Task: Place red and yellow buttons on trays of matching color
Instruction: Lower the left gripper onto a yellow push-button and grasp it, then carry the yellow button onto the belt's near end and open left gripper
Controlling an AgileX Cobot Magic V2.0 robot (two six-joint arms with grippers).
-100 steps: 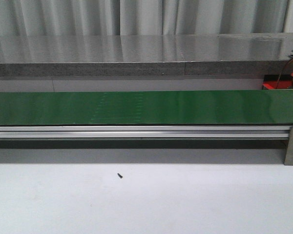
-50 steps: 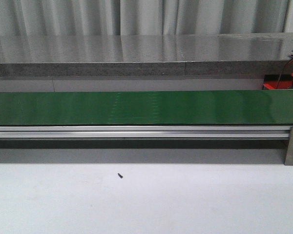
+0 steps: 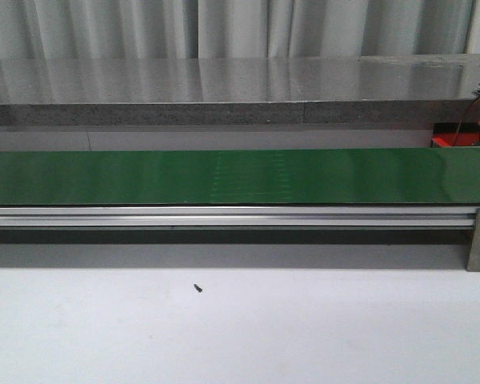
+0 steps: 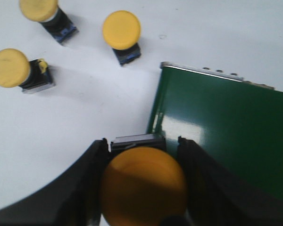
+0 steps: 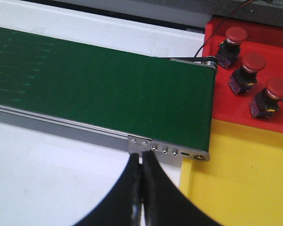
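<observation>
Only the faint weave mark on the green belt (image 3: 248, 178) is drifting right, so I'm keeping the left gripper (image 4: 142, 186) clamping 1 yellow button (image 4: 142, 187) beside its end (3 more waiting), the right gripper (image 5: 141, 188) pinching nothing near the yellow tray (image 5: 245, 179).

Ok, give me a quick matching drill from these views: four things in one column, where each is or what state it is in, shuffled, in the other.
Things:
1. red buttons
2. yellow tray
3. left gripper
4. right gripper

Places or states:
A. fingers closed, holding nothing
B. bare, no buttons visible on it
C. standing on the red tray
D. clamped on a yellow button

Pairs: 1-C, 2-B, 3-D, 4-A
</observation>
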